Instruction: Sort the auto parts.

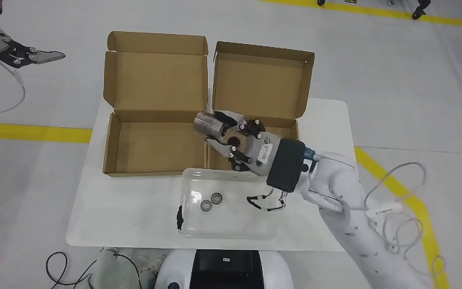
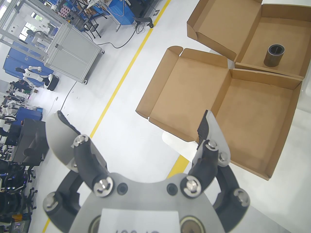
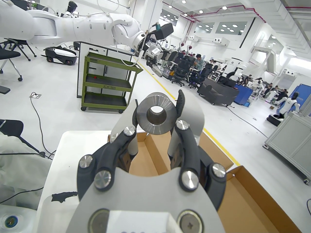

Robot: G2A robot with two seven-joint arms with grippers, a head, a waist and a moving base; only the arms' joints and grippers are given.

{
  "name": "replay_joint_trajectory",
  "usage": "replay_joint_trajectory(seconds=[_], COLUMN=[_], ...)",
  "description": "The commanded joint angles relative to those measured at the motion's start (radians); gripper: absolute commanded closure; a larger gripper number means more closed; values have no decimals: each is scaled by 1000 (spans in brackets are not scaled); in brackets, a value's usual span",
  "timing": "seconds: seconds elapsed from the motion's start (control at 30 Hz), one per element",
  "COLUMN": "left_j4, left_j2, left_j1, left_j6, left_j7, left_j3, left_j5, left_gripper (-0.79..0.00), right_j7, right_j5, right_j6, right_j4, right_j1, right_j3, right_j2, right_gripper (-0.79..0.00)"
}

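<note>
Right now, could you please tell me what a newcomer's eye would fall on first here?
The right claw, shut on a silvery metal bushing above the left cardboard box and right cardboard box, stands out first. A dark bushing stands upright in the right box, and two small bearings lie in the clear tray at the table's near edge.

1. left box (image 1: 155,148) and right box (image 1: 260,83): plain brown cardboard, no pattern
2. table (image 1: 325,144): white
3. tray (image 1: 238,220): clear, colourless
4. bearings (image 1: 207,205) in the tray: silver-grey rings with dark centres
5. metal sleeve (image 3: 145,118): bright silver-grey with a darker bore
6. cylinder (image 2: 274,55) in a box: dark grey to black
7. right gripper (image 3: 157,111) and left gripper (image 2: 133,120): black fingers, silver-grey plates and bolts
8. floor (image 1: 404,58): pale grey-white with a yellow line (image 1: 43,132)
9. cart (image 3: 104,104): olive green
</note>
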Motion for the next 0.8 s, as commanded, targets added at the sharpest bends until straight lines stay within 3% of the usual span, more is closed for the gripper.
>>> replay_joint_trajectory(seconds=[0.0,0.33,0.63,0.77], left_j4=[0,0,0,0], left_j2=[0,0,0,0], left_j1=[0,0,0,0], left_j6=[0,0,0,0], left_j7=[0,0,0,0], left_j3=[0,0,0,0], left_j5=[0,0,0,0], left_gripper=[-785,-785,-785,-785], right_j7=[-6,67,125,215], right_j5=[0,-6,34,37], right_j6=[-1,71,114,176], right_j4=[6,93,221,268], right_j1=[-26,-106,-98,-97], right_j3=[17,75,97,98], right_j2=[4,14,12,11], right_gripper=[0,0,0,0])
